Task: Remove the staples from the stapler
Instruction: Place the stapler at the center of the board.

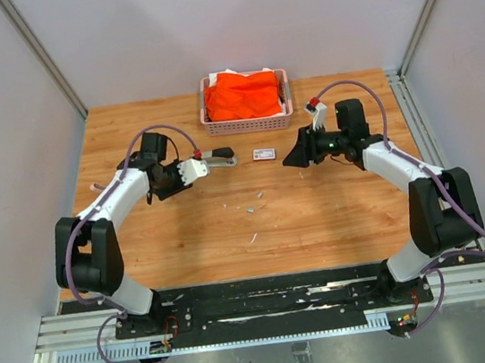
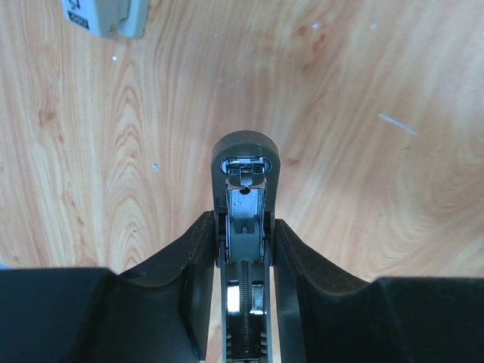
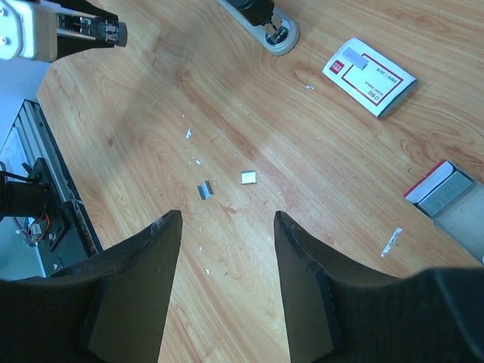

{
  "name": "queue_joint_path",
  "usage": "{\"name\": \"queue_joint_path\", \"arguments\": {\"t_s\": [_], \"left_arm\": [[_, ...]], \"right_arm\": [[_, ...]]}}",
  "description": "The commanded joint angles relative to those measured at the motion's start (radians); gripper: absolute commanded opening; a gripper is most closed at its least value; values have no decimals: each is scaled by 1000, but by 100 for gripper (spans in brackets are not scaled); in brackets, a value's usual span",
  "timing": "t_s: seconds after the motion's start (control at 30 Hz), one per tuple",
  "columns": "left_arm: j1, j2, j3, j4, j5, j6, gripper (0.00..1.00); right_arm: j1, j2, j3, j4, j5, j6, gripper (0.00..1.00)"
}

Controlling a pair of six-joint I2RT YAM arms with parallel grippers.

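Table (image 1: 144, 249): pale wood, grain running left to right in the top view, both arms reaching in over it.
Basket (image 1: 248, 127): pink, slotted wall, parked at the far edge in the middle, with an orange cloth (image 1: 245, 94) heaped inside.
Left gripper (image 1: 189, 171): closed down narrow on the stapler, with the fingers (image 2: 198, 265) pressed against both flanks of its body in the left wrist view.
Right gripper (image 1: 296, 158): hovering over the wood with jaws standing well apart and nothing between them, tips aimed left toward the middle of the table.
Stapler (image 1: 219, 158): long axis left to right in the top view, rear end in the left gripper, rounded grey nose pointing right. Magazine channel, coil spring and bright metal on show between the fingers. Cannot tell whether the nose touches the wood.
White box (image 1: 264, 153): small and flat, red label at one end, lying just beyond the stapler's nose and apart from it. Print too small to read.
Staples (image 1: 251, 208): loose on the table, scattered between the two arms on the near side of the stapler's nose and clear of it; none in either gripper.
Short grey strip (image 3: 205, 190): just past the right fingertips in the right wrist view, untouched, too small to call its heading.
Square bit (image 3: 248, 178): just beside the short grey strip.
Thin sliver (image 3: 391, 241): off to the right of that view, long axis on a diagonal.
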State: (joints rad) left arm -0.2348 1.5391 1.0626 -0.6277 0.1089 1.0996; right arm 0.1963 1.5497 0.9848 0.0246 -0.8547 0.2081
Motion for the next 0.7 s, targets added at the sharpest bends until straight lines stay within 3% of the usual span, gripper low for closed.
{"name": "queue_joint_path", "arguments": {"t_s": [0.0,0.23,0.67], "left_arm": [[57,68,64,-11,37,153,26],[101,205,148,-10,-43,281,26],[212,436,363,-76,-71,370,25]], "right_arm": [[-22,-26,-12,-1,9,-19,54],[-24,-13,-13,-1,10,-26,54],[-34,-23,-14,-2,30,-69,54]]}}
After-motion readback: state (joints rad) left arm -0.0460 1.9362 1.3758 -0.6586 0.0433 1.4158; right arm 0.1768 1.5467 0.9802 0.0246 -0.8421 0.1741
